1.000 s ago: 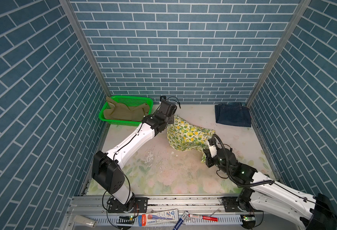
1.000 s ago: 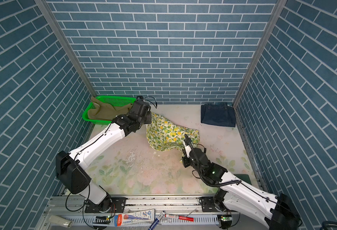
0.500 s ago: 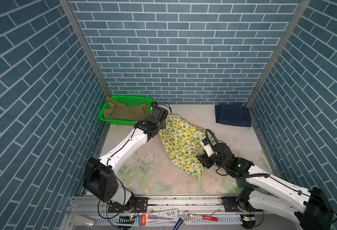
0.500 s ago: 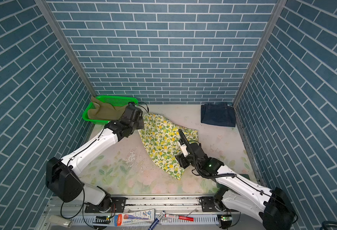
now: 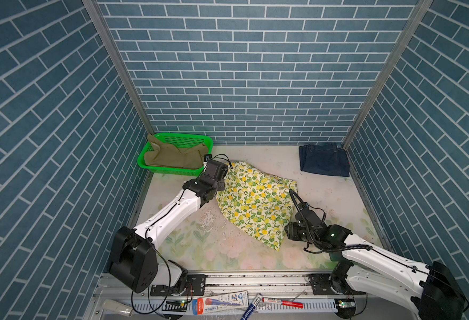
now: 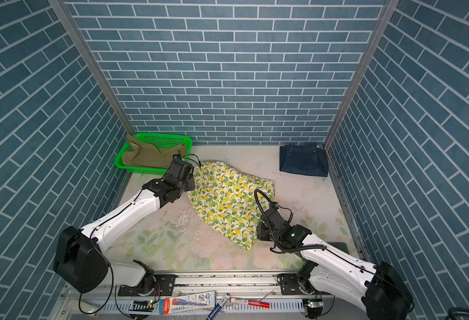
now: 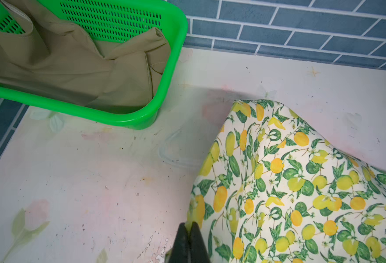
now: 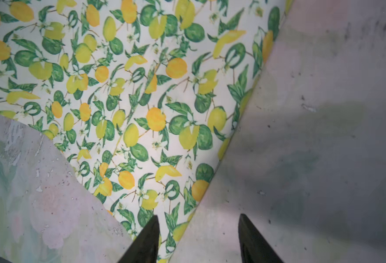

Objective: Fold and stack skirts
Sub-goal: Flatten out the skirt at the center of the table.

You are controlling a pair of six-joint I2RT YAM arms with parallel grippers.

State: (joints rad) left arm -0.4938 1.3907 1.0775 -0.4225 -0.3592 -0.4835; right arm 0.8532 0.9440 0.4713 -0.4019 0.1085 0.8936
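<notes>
Left claw [image 7: 188, 226] tight on lemon skirt [image 7: 301, 193] — green basket [image 7: 176, 59] nearby

Three skirts [image 5: 255, 205], one basket [image 5: 169, 171], two arms [image 5: 172, 213]

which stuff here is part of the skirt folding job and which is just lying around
Part of the job:
- lemon-print skirt, pinched by the shut left end effector
- khaki skirt, in the green basket
- green basket
- denim skirt, far corner
- right end effector, open at the lemon-print skirt's edge

Lying about:
- tube, red marker and blue pen on the front rail
</notes>
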